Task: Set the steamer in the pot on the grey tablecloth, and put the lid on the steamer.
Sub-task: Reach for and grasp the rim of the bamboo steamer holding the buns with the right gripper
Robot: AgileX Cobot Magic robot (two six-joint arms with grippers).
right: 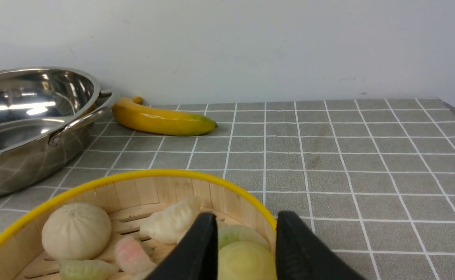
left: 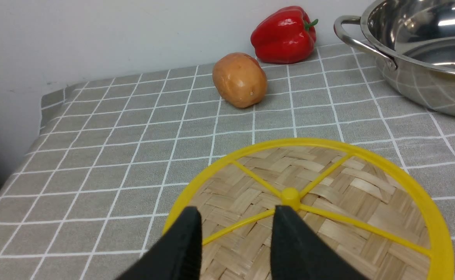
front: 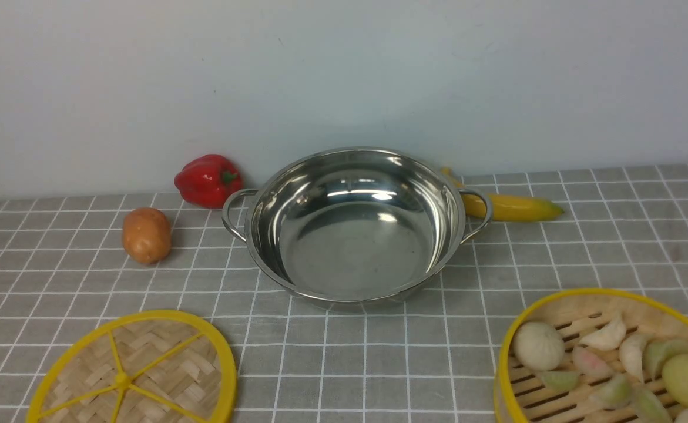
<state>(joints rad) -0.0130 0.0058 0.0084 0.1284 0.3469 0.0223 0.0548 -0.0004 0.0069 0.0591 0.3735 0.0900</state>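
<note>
Centre of the grey tablecloth with thin white grid lines (front: 379,352): a wide, shallow, shiny stainless-steel pot (front: 352,223) with two loop handles, empty, close to the pale wall. Near right, well apart from the pot: the round bamboo steamer with yellow rim and slatted floor (front: 584,305), standing on the cloth, holding a white bun (front: 539,345) and pale dumplings (front: 608,336), partly cut off by the frame edge. Near left, flat on the cloth: the flat woven-bamboo lid with yellow rim and spokes (front: 161,352). Behind the pot's left handle, a glossy red bell pepper (front: 207,179); nearer than that, a brown potato (front: 146,235); behind the right handle, a yellow banana (front: 514,207), partly hidden by the pot. Left gripper (left: 237,210) short of the lid, on its near side, black fingers spread, nothing clasped. Right gripper (right: 246,216) short of the steamer's food, on its near side, fingers likewise apart, gripping nothing.
</note>
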